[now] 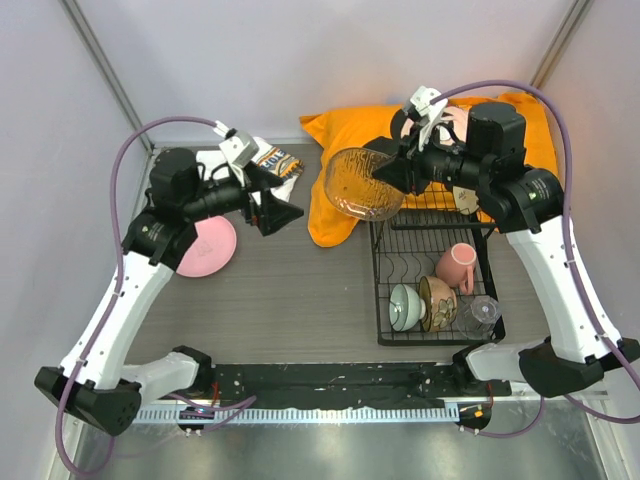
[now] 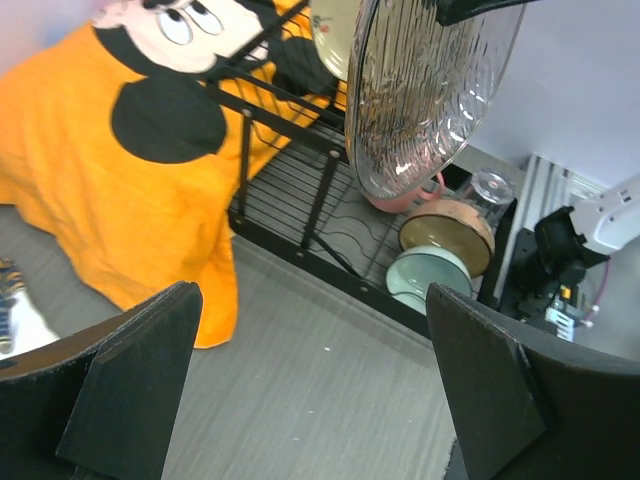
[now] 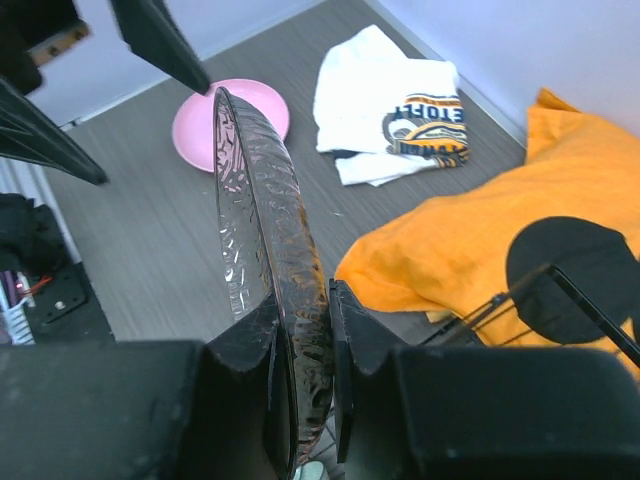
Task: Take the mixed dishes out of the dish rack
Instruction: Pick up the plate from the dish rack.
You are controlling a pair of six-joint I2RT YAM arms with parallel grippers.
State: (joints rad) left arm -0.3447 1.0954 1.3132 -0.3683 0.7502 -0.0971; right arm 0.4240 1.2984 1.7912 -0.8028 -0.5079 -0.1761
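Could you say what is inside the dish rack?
The dish rack holds a pink mug, pale green bowl, tan bowl and clear glass at its near end; the right arm covers its far end from above.

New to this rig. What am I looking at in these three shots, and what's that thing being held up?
Two robot arms are bolted at the near edge of a table. The overhead picture looks down from above and behind them. The other two come from a camera on each wrist, so the black blocks at the bottom are that arm's own fingers. The right gripper is shut on the rim of a clear ribbed plate, held up in the air. The left gripper is open and empty. On the table lie a pink plate, a white printed cloth, an orange cloth and a black wire dish rack, which holds a pink mug, a pale green bowl, a brown bowl and a small glass.
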